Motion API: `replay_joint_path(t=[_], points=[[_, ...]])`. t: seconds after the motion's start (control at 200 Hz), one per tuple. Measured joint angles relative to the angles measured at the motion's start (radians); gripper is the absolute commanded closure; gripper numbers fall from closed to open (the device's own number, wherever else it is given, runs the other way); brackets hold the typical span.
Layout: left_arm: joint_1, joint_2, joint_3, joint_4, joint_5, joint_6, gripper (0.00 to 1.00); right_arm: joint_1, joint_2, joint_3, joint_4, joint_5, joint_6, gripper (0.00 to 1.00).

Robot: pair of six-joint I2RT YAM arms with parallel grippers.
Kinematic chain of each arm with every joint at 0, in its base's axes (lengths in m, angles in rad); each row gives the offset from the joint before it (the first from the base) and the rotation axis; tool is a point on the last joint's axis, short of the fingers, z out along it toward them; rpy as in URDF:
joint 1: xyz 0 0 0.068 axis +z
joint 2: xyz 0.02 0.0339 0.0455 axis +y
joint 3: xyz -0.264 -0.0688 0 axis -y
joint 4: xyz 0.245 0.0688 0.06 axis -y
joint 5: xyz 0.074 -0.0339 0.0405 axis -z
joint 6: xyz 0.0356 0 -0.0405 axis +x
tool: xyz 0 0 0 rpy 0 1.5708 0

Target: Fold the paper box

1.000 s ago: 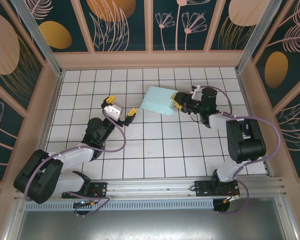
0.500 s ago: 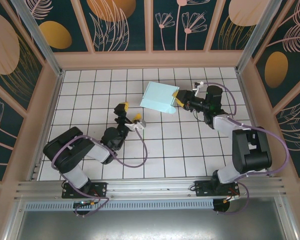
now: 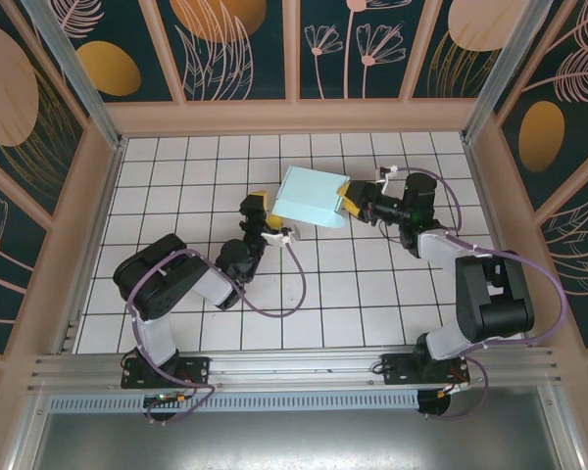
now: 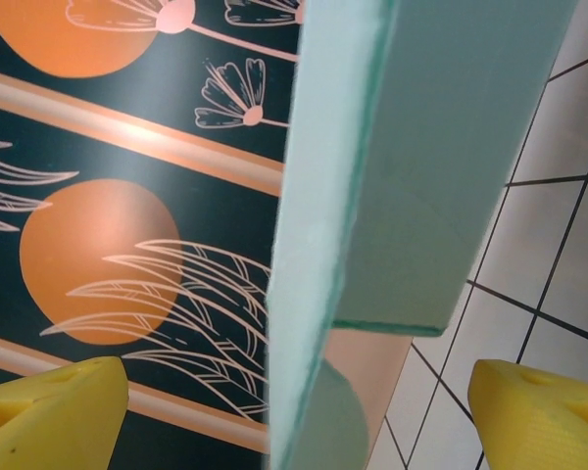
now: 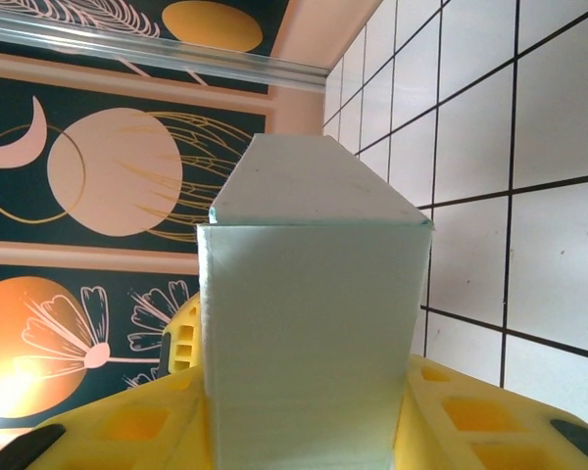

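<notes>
The paper box [image 3: 312, 194], pale mint-blue card folded into a box shape, is held off the tiled floor at the back middle. My right gripper [image 3: 347, 202] is shut on its right end; in the right wrist view the box [image 5: 309, 294] stands between both yellow fingers [image 5: 470, 421]. My left gripper [image 3: 268, 217] sits at the box's left edge, open. In the left wrist view a thin wall of the box [image 4: 323, 245] runs down the gap between the two wide-apart yellow fingertips [image 4: 49, 411], touching neither; a rounded flap hangs below it.
The white tiled floor [image 3: 304, 294] is walled by a wooden frame with dark floral panels [image 3: 235, 49] at the back and sides. An aluminium rail [image 3: 294, 377] with both arm bases runs along the near edge.
My left arm swung right and down from the left middle of the floor until its open fingers straddle the box's left edge. The right gripper and box shifted slightly.
</notes>
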Motion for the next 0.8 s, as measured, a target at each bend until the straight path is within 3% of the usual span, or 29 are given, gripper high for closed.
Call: replay_joint_path(t=[0.295, 0.796], points=[[-0.021, 0.024, 0.016, 0.001, 0.018, 0.026, 0.17, 0.031, 0.003, 0.000, 0.042, -0.007, 0.031, 0.56], [-0.022, 0.024, 0.021, 0.007, 0.017, 0.025, 0.37, 0.035, 0.005, 0.000, 0.044, -0.007, 0.042, 0.56]])
